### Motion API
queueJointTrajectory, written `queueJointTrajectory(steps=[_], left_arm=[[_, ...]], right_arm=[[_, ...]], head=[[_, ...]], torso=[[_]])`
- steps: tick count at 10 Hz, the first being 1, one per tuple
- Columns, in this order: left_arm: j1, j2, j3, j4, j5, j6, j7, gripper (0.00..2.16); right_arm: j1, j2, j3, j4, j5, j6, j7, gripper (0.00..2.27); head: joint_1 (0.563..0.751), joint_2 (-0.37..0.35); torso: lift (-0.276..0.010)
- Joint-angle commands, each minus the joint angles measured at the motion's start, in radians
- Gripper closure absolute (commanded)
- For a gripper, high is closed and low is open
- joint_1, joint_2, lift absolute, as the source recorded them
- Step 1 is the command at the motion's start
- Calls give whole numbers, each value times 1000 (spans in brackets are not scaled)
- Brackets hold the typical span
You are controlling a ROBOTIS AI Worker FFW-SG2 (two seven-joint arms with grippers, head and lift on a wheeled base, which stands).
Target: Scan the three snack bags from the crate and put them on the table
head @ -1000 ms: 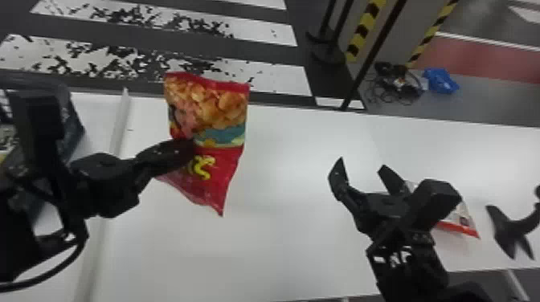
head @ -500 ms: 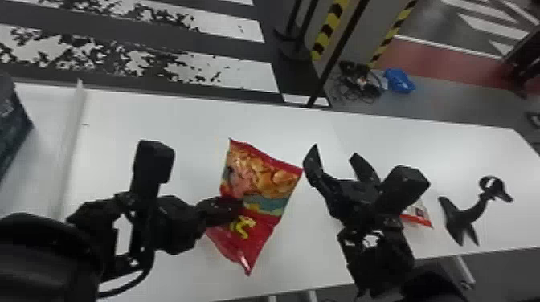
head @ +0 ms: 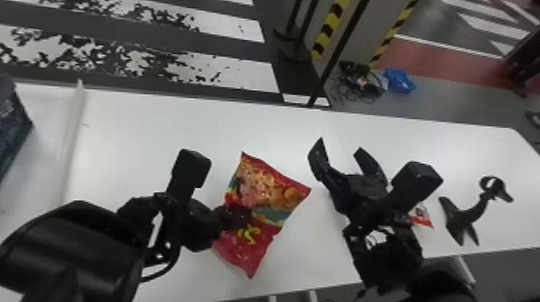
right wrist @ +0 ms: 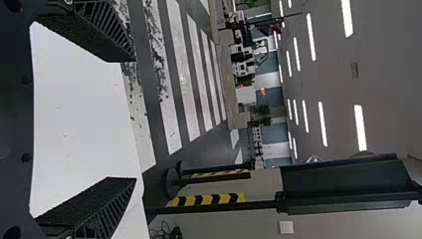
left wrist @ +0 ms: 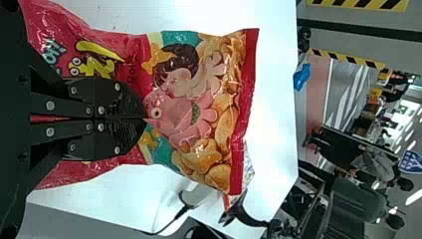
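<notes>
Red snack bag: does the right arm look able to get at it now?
Probably yes, after turning: the open right gripper sits beside the red snack bag with nothing between them, though aimed past it, and the left gripper holds the bag.

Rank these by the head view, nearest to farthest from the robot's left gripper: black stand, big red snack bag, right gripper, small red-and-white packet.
From the left gripper:
1. Big red snack bag: in its grip.
2. Right gripper: to the right.
3. Small red-and-white packet: farther right, partly hidden.
4. Black stand: farthest right.
</notes>
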Motion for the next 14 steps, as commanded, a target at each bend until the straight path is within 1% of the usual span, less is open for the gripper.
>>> queueJointTrajectory(steps=[1, 2, 3, 4, 5, 6, 7, 8, 9, 10, 11, 12, 13, 14], left_arm=[[-19, -3, -10, 68, -10, -62, 19, 1754], [-19, -3, -28, 79, -9, -99, 57, 981], [-19, -3, -41, 74, -12, -96, 60, -2], [-17, -3, -42, 63, -12, -93, 62, -2], [4, -3, -42, 16, -10, -90, 59, 29], [35, -3, -41, -47, -10, -84, 59, 29], [76, -3, -18, -136, -10, -62, 57, 29], [121, -3, 25, -213, -9, -62, 56, 29], [181, -3, 97, -299, -1, -72, 49, 29], [224, -3, 171, -363, 11, -75, 45, 29], [267, -3, 254, -418, 54, -90, 42, 29], [320, -3, 343, -464, 103, -145, 42, 29], [376, -3, 418, -504, 140, -210, 51, 29], [423, -3, 515, -536, 221, -274, 75, 29]], right_arm=[[5, 1, -7, -6, -11, -2, 4, 12], [6, 1, -15, -6, -19, 1, 9, 12], [14, 3, -27, -7, -22, 1, 17, 12], [19, 3, -32, -12, -30, 1, 20, 12], [23, 3, -32, -13, -30, -5, 20, 12], [25, 4, -32, -13, -30, -5, 21, 12], [26, 4, -30, -13, -30, -5, 21, 12], [29, 6, -27, -13, -30, -8, 21, 12], [32, 6, -24, -12, -30, -8, 23, 12], [37, 6, -21, -13, -30, -8, 26, 12], [42, 8, -18, -13, -28, -15, 27, 12], [43, 11, -15, -12, -23, -15, 27, 12], [45, 12, -10, -10, -16, -15, 27, 12], [49, 12, -3, -7, -13, -15, 29, 12]], head=[[695, -350], [695, -350], [695, -350], [695, -350], [695, -350], [695, -350], [695, -350], [695, -350], [695, -350], [695, -350], [695, -350], [695, -350], [695, -350], [695, -350]], torso=[[-94], [-94], [-94], [-94], [-94], [-94], [-94], [-94], [-94], [-94], [-94], [-94], [-94], [-94]])
